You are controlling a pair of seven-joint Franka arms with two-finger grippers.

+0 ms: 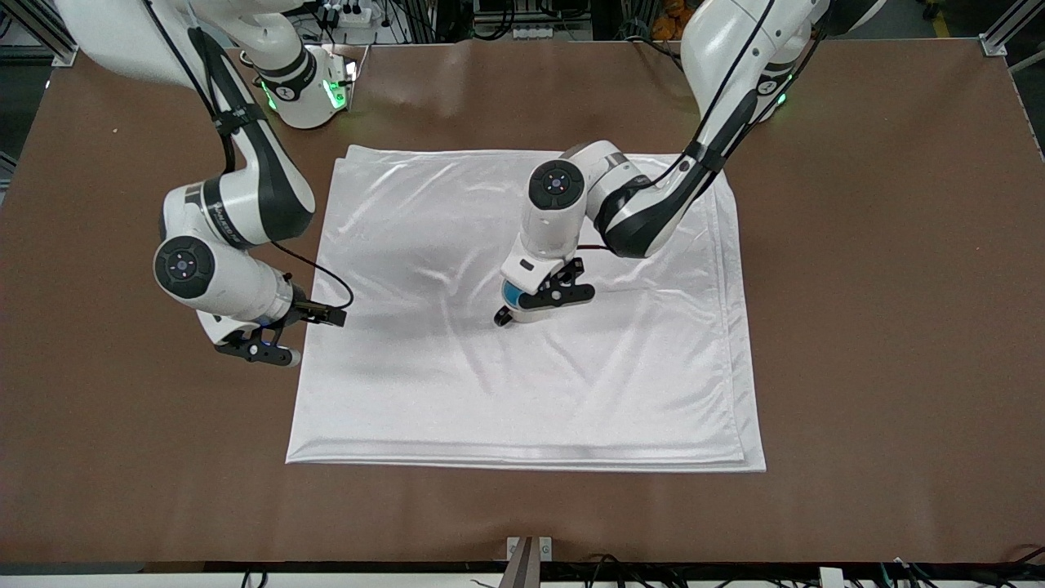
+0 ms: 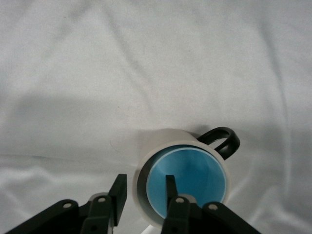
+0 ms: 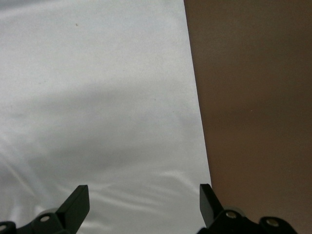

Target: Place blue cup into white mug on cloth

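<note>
Blue cup (image 2: 187,179) in white mug (image 2: 161,146) | left gripper (image 2: 144,192) open, straddling rim | right gripper (image 3: 141,200) open

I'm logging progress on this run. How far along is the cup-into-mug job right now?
Nearly finished. Done: the blue cup sits inside the white mug, which stands on the cloth. In hand: the left gripper is at the mug's rim, jaws open astride the wall of both, one finger inside the cup. Left: lift that gripper clear. The right gripper waits open over the cloth's edge at the right arm's end.
</note>
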